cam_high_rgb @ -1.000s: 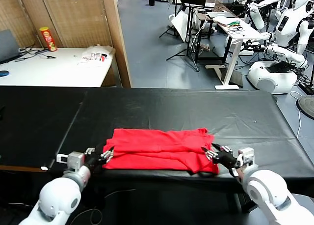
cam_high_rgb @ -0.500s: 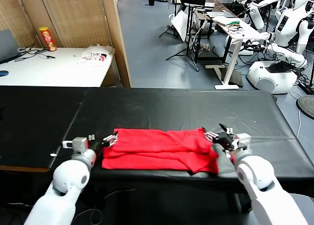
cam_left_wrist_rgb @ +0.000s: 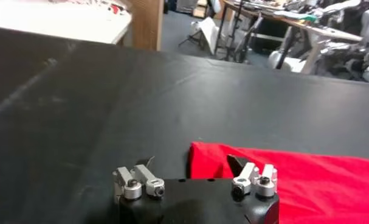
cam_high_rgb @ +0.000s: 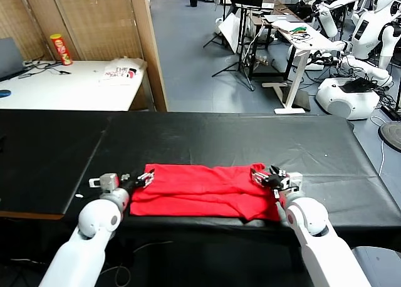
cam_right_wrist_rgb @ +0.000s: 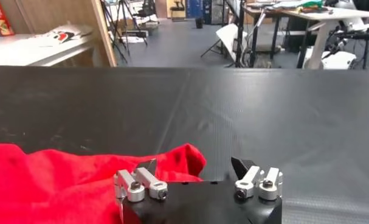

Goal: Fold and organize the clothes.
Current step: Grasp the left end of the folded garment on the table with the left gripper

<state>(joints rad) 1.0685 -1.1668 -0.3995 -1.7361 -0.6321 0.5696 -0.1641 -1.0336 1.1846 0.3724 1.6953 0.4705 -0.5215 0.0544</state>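
Shirt (cam_high_rgb: pixel 203 190) lies part-folded, soft and limp, on the desk (cam_high_rgb: pixel 250 140).
We hold left gripper (cam_high_rgb: pixel 143 178) and right gripper (cam_high_rgb: pixel 263 178) open at its far corners, the likely holds.

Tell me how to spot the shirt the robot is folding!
Look at the long black table in front of the robot. Near its front edge, between the two grippers, lies the T-shirt, folded flat. It is bright red, the only colourful thing on that black top.

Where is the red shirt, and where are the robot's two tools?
red shirt (cam_high_rgb: pixel 200 188), head view, middle of the cloth.
left tool (cam_high_rgb: pixel 145 177), head view, between its fingertips.
right tool (cam_high_rgb: pixel 259 175), head view, between its fingertips.
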